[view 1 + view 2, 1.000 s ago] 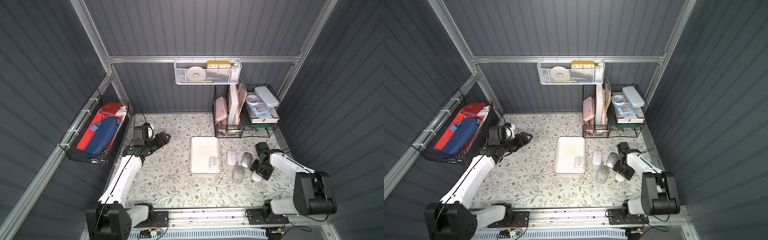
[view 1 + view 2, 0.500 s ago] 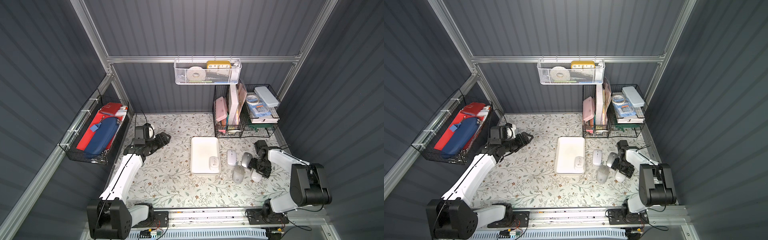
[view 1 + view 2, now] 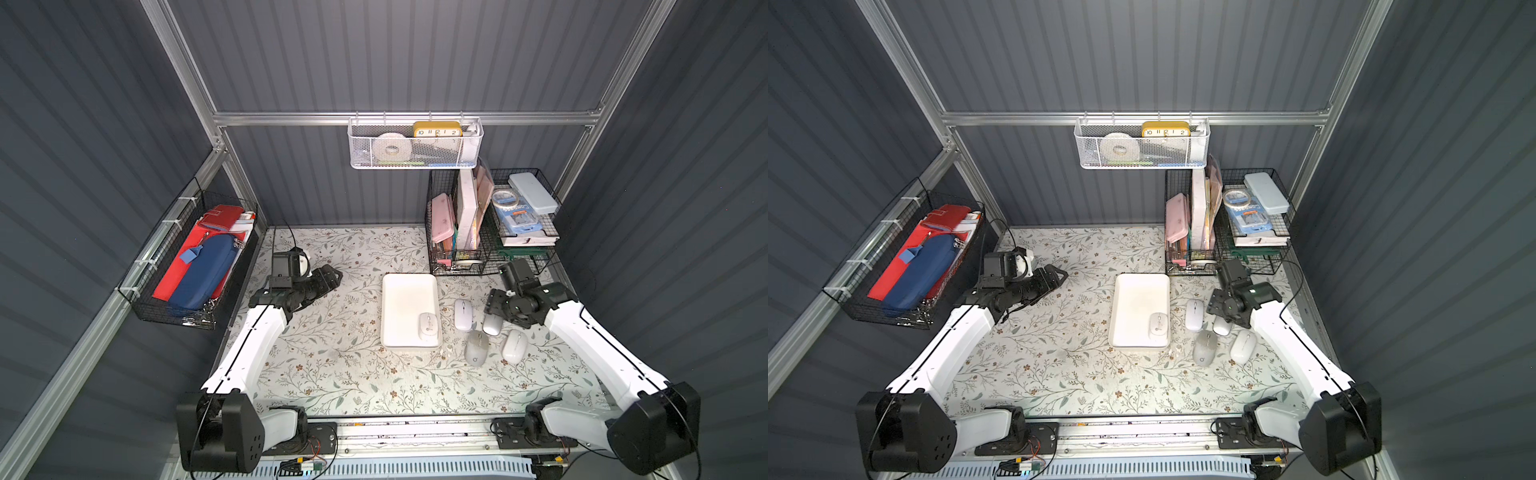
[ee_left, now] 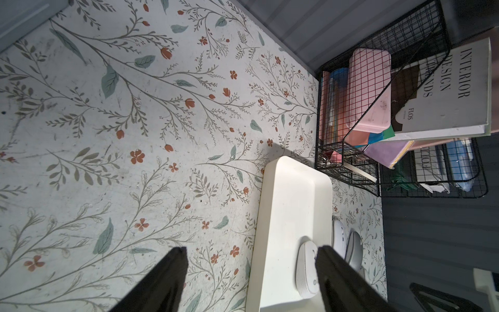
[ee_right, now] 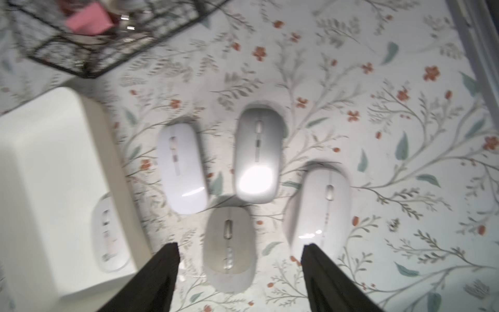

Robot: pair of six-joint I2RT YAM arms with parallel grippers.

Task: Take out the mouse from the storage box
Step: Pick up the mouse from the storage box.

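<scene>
The white storage box [image 3: 405, 303] [image 3: 1138, 299] lies mid-table with one white mouse [image 3: 429, 326] [image 3: 1158, 325] in its near right corner. My left gripper [image 3: 332, 276] [image 3: 1061, 274] hovers open, far to the left of the box. The left wrist view shows the box [image 4: 291, 205] and mouse [image 4: 306, 270] past the left gripper [image 4: 251, 251], which has nothing in it. My right gripper [image 3: 494, 305] [image 5: 240, 248] is open above the mice on the table to the right of the box, touching none of them. The right wrist view also shows the box [image 5: 54, 162] and its mouse [image 5: 108, 235].
Several mice lie right of the box: a white one [image 3: 462, 314], a silver one [image 3: 493, 324], a beige one [image 3: 476, 347] and another white one [image 3: 514, 345]. Black wire baskets [image 3: 490, 232] stand behind them. A white mesh basket [image 3: 415, 145] hangs on the back rail.
My right gripper has opened, left the front-right white mouse on the table, and risen back toward the wire baskets. The left arm has hardly moved.
</scene>
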